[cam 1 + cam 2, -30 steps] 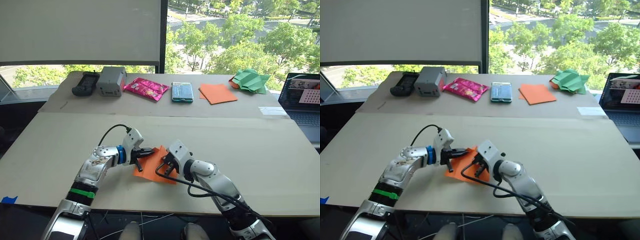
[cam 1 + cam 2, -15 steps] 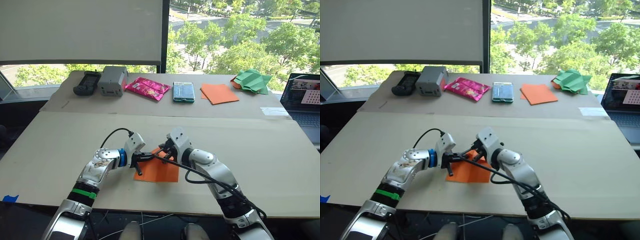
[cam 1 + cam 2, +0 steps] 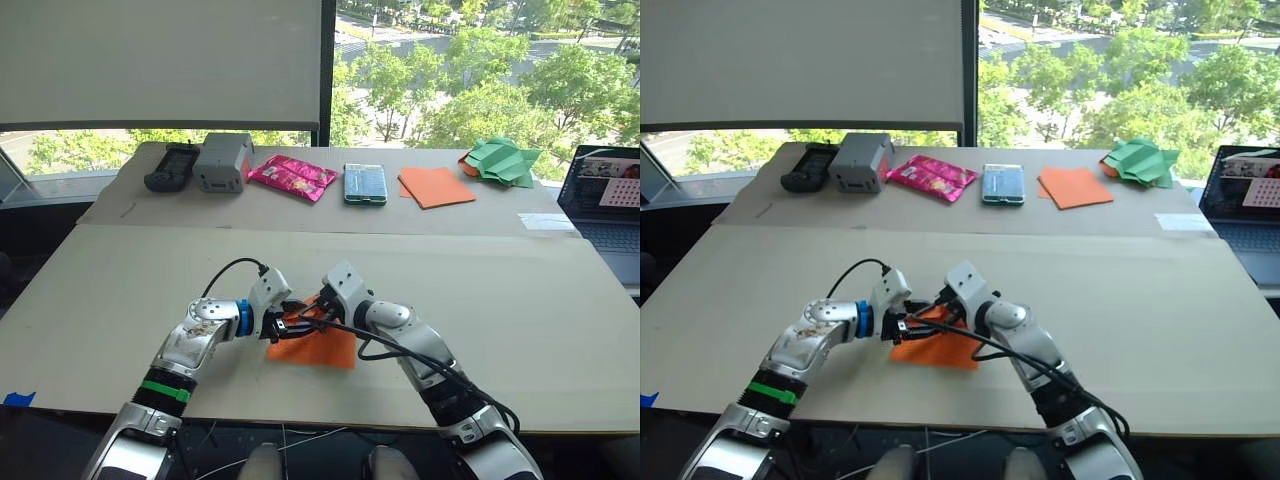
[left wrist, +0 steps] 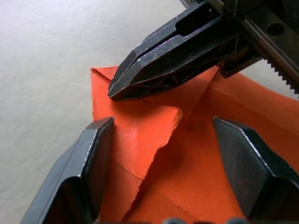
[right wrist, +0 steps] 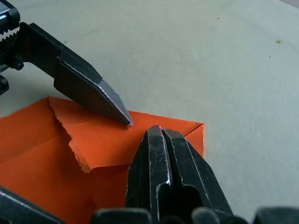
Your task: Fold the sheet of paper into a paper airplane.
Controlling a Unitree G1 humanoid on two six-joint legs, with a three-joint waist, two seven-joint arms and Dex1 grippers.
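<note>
The orange sheet of paper [image 3: 325, 347] lies flat on the near table, with crease lines and one corner flap [image 4: 140, 135] folded over, its edge ragged. My left gripper [image 4: 163, 123] stands open over that flap, one finger on either side of it and nothing held. My right gripper [image 5: 156, 133] is shut, its joined tips pressing down on the paper at the folded edge, just ahead of the left fingers [image 5: 93, 93]. In the left eye view the two grippers meet at the sheet's far corner, the left gripper [image 3: 286, 326] beside the right gripper [image 3: 316, 313].
Along the far table lie a black device [image 3: 172, 167], a grey box [image 3: 222, 162], a pink packet [image 3: 292, 177], a teal pack [image 3: 364, 184], a smooth orange square [image 3: 436, 187] and green crumpled paper [image 3: 500, 160]. A laptop [image 3: 605, 200] sits at the right edge.
My left gripper has gone from shut to open. My right gripper has moved away from me and a little left, to the sheet's far corner. The raised paper now lies flat with a folded flap.
</note>
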